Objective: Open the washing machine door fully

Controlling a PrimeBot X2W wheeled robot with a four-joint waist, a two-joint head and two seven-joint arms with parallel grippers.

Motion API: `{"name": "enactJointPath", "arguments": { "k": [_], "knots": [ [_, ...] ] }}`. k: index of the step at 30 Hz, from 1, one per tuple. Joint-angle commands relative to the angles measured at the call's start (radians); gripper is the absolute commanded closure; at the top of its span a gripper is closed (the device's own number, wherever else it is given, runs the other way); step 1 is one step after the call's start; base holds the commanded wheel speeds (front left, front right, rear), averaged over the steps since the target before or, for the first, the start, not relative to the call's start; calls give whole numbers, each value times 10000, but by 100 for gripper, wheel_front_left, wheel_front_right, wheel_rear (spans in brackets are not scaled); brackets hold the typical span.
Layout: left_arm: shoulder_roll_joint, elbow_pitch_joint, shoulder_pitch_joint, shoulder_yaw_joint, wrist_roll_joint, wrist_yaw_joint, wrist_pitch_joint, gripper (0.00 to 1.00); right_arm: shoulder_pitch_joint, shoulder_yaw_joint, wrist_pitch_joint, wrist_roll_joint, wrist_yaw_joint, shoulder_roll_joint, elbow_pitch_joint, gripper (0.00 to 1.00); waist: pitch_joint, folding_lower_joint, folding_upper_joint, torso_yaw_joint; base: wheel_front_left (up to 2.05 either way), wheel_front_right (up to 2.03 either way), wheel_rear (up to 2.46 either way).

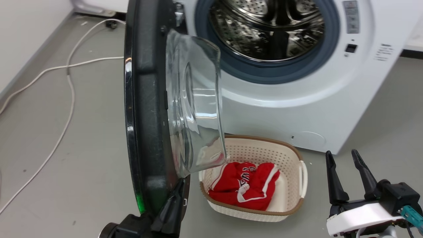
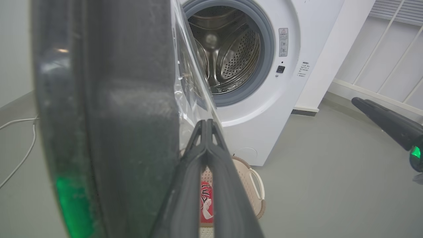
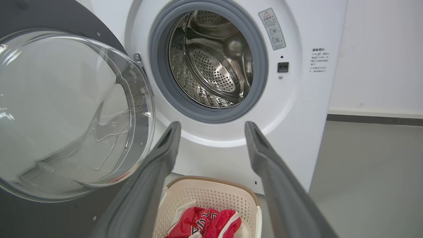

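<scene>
Underfoot, smooth grey floor [image 1: 82, 172] all round the white washing machine [image 1: 297, 109], with a white cable [image 1: 99, 59] trailing across it on the machine's hinge side and a pale wall [image 1: 19, 43] beyond. Right at the machine's foot, a cream perforated basket [image 1: 264, 138] with a brown rim, holding a red garment [image 1: 246, 185] with white trim. Within the machine's round opening, the steel drum [image 1: 267, 29], ringed by grey-blue rubber [image 1: 274, 72].

Cut off at the top of the head view: the upper part of the machine and of the door. Half hidden behind the glass bowl [image 1: 195, 99]: the basket's corner on the hinge side. Too small and blurred to read: the labels beside the opening.

Now the washing machine door [image 1: 148, 99]: standing well out from the machine on its hinge, about square to the machine's front, glossy black frame edge-on to the head camera, bowl bulging toward the latch side above the basket. Left gripper [image 1: 180, 185] at the door's lowest part, far out from the machine, fingers closed tip to tip on nothing, lying along the frame's inner face just under the bowl; touching it or only just beside it, cannot tell. Right gripper [image 1: 341, 153] well apart from the door, past the basket on the machine's latch side, fingers spread and empty, pointing toward the machine's front.
</scene>
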Motion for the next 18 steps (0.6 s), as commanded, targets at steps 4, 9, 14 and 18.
{"name": "enactJointPath", "arguments": {
  "k": [4, 9, 14, 18],
  "knots": [
    [203, 152, 153, 493, -95, 304, -112, 100, 103, 58, 86, 16, -3, 23, -60, 0, -75, 0, 0, 919, 0, 0, 0],
    [408, 337, 109, 965, -205, 475, -233, 100, 118, 105, 117, 66, -3, 21, -34, 0, -123, 0, 0, 1077, 0, 0, 0],
    [713, 673, -255, 1786, -505, 625, -422, 100, 30, 200, 161, 88, -3, 23, -33, 0, -92, 0, 0, 1040, 0, 0, 0],
    [1070, 1112, -668, 2679, -835, 764, -656, 100, -15, 184, 190, 82, -3, 21, -83, 0, 13, 0, 0, 876, 0, 0, 0]
  ]
}}
